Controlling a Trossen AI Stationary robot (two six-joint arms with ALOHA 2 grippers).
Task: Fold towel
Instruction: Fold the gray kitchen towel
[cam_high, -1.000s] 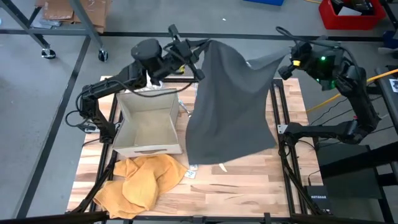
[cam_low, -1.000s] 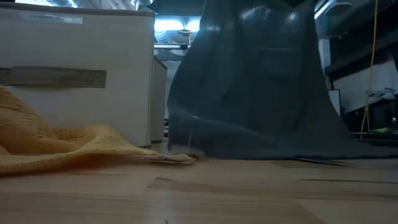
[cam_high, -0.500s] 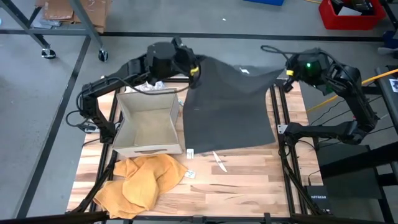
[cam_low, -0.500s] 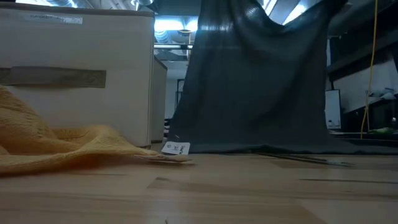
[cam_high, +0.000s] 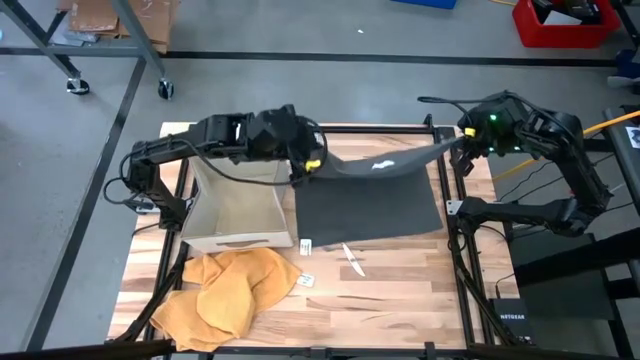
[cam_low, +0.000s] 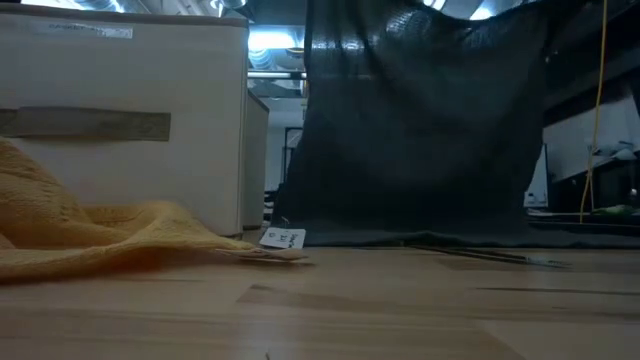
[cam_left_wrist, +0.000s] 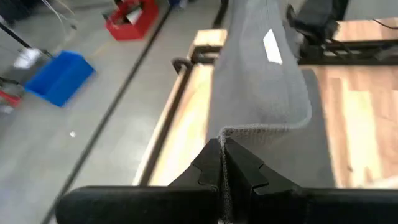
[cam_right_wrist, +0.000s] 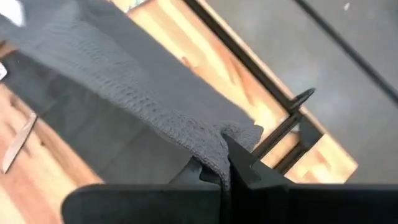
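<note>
- So the grey towel (cam_high: 370, 195) is thin knit stuff, totally floppy. Its near part lies flat on the table (cam_high: 400, 290), the far part slopes up to two pinched corners at the far edge.
- It sags in the middle between those corners, so I'd say it's light and has zero stiffness. It'll drape wherever gravity wants and won't hold a crease by itself.
- Looks grippy rather than slick, going by the knit texture. Not fragile either.
- Best places to hold: the corners, right on the hem. That's what's happening here.
- Left gripper (cam_left_wrist: 222, 163) is clamped tight on one far corner, just beside the box (cam_high: 238, 205).
- Right gripper (cam_right_wrist: 225, 163) is pinched shut on the other far corner, over the table's far right edge.
- A small white tag (cam_left_wrist: 272, 45) shows on the lifted part.
- Outward from there: a crumpled yellow cloth (cam_high: 225, 290) sits near the front left, just a small gap from the towel, plus a few small scraps (cam_high: 350, 260) just in front of the towel's near edge.
</note>
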